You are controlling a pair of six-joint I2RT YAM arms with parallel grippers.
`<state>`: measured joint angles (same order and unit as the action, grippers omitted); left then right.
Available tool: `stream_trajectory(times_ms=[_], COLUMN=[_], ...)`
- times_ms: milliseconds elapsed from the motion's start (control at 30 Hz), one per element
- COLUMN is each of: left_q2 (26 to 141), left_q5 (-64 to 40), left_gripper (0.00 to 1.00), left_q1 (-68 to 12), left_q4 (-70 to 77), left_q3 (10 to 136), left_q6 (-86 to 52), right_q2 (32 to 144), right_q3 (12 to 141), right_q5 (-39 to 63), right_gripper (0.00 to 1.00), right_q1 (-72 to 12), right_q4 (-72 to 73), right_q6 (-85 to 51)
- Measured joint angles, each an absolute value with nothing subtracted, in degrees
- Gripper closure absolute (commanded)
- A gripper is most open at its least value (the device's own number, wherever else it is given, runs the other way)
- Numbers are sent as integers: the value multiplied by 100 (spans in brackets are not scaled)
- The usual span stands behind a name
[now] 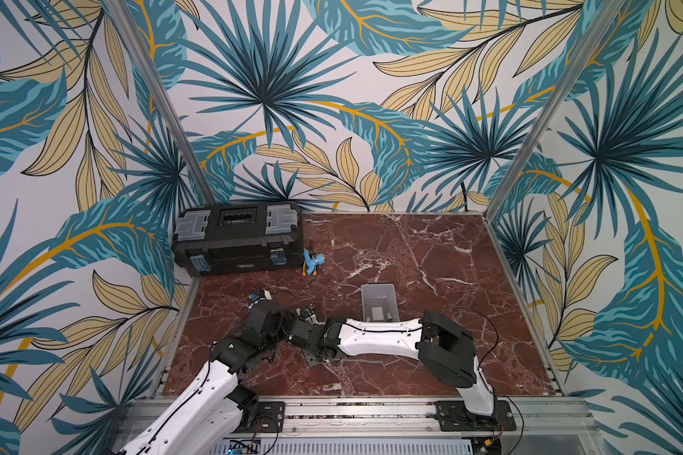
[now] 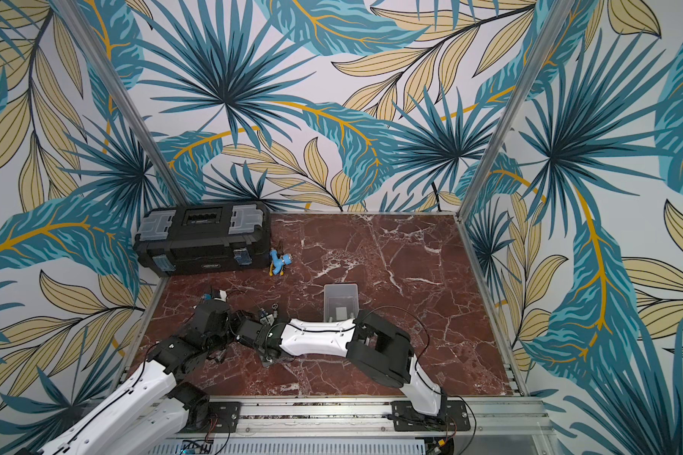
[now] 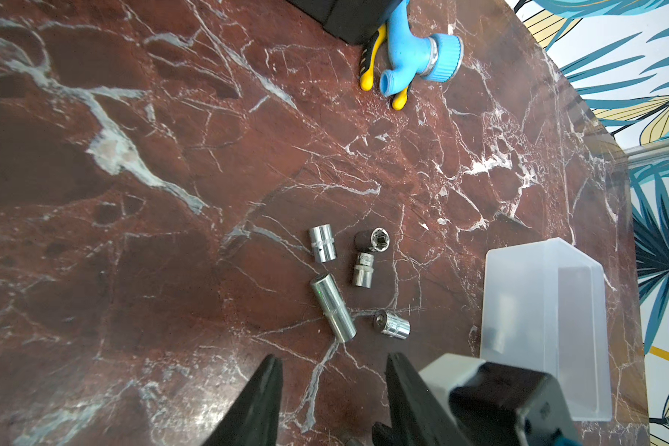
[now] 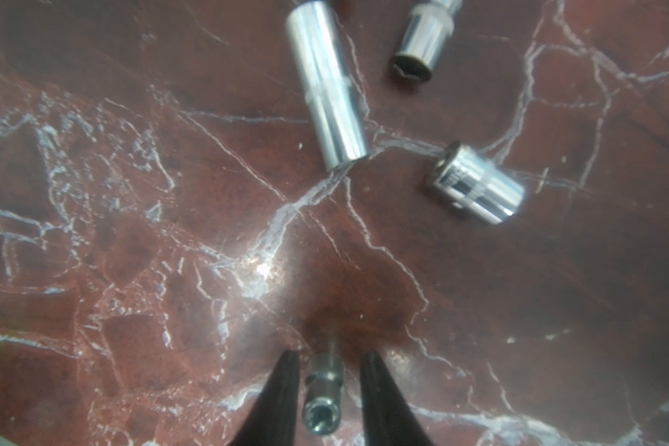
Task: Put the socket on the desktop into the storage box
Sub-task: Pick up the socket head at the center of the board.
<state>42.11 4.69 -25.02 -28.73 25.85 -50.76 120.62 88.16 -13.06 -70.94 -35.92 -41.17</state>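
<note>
- My right gripper is low over the surface. Its black fingers stand on either side of a small socket. That socket lies on its side with its open end facing my wrist camera. Only thin slivers of surface show between the metal and the fingers, and I cannot tell whether I am pinching it.
- My left gripper hangs just beside it, slack and spread wide, with only bare surface between its fingers. My right arm's white and black wrist crowds in next to one of them.
- Just past my fingertips the long socket lies on its side. The knurled socket lies near its closer end, not touching it.
- A little farther, the stepped socket lies on its side. Its narrow end is just beside a dark socket that stands upright with its hexagonal opening facing up. A short plain socket lies apart from that pair.
- The storage box stands on the surface to one side of this cluster, near it but separate. In a top view a small grey cylinder sits on its floor beside the white label.
- Farther back, a blue nozzle lies across a tool with yellow handles.
- Just beside that, the black toolbox with grey latches fills the far corner against the leaf-patterned wall.
</note>
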Motion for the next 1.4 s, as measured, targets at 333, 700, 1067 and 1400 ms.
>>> stream_trajectory(times_ms=[333, 700, 1067, 1400], left_q2=[4211, 4272, 4641, 4759], left_q5=[467, 408, -464, -1385], left_gripper=[51, 48, 46, 45], left_q1=[-2502, -2499, -2495, -3015], left_q4=[-2834, -2783, -2121, -941], left_q3=[2585, 2547, 2515, 2512], left_q6=[-5078, -5017, -4858, -4567], right_q2=[12062, 11504, 9522, 7533], right_q3=[8796, 8110, 7413, 5835], right_q5=[-1323, -1721, -1870, -1157], right_gripper=[86, 100, 100, 100], right_q1=[-7094, -7102, -6862, -5673], right_q4=[-3573, -3518, -2976, -2137], right_q6=[-4176, -4248, -4440, -4788])
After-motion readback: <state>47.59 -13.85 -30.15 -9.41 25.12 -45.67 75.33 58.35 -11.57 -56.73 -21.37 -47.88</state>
